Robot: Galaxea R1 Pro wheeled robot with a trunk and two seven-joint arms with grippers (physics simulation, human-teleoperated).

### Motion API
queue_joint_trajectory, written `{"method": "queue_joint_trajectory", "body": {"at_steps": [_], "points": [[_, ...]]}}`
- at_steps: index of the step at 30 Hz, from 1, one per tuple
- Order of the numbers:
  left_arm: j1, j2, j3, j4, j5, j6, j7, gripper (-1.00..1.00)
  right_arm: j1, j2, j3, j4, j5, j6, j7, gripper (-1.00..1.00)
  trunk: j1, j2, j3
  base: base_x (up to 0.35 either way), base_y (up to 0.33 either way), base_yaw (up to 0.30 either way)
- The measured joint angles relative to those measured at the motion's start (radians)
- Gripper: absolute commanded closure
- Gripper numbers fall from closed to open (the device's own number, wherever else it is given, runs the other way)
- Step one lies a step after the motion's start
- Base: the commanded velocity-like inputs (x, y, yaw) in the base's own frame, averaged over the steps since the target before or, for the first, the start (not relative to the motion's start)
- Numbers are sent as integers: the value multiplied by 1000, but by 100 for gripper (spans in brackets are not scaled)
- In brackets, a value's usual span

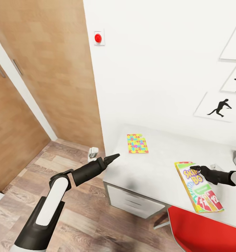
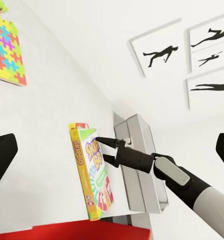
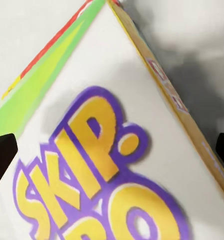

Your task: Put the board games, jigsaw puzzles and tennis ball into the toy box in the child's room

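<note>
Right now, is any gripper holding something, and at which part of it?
Nothing is held. The right gripper hangs open over the top end of the board game lying flat on the table. The left gripper is free.

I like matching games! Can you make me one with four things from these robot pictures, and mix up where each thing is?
Things:
1. jigsaw puzzle
2. board game
3. red button
4. red chair

Places:
A. up on the white wall
B. under the table's front edge
C. flat on the table, near its back left corner
D. on the table, right under the right gripper

Pairs: 1-C, 2-D, 3-A, 4-B
</note>
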Motion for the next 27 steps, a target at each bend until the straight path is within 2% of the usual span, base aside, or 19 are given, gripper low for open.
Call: {"method": "queue_joint_trajectory", "body": {"at_steps": [11,27], "points": [[0,0,0,0,0,0,0,-100,0,0,0,0,0,1,0,-100,0,0,4,0,0,196],[0,0,0,1,0,0,4,-100,0,0,0,-1,-2,2,0,-100,0,0,6,-3,0,32]]}}
